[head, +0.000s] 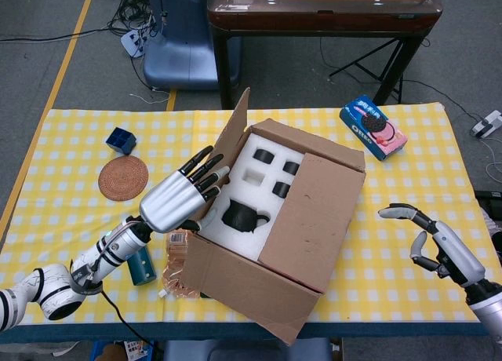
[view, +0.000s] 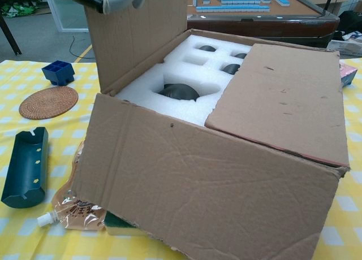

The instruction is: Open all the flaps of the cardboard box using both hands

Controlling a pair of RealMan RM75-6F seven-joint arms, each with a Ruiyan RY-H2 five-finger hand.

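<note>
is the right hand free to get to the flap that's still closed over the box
Probably yes. The right hand hovers open over bare tablecloth, holding nothing, and nothing lies between it and the closed flap, whose outer edge faces that side. The left hand is on the raised flap opposite.

left robot hand (head: 174,200): silver shell, black fingers | right robot hand (head: 439,247): grey, black joints | arms: white, black bands
</note>
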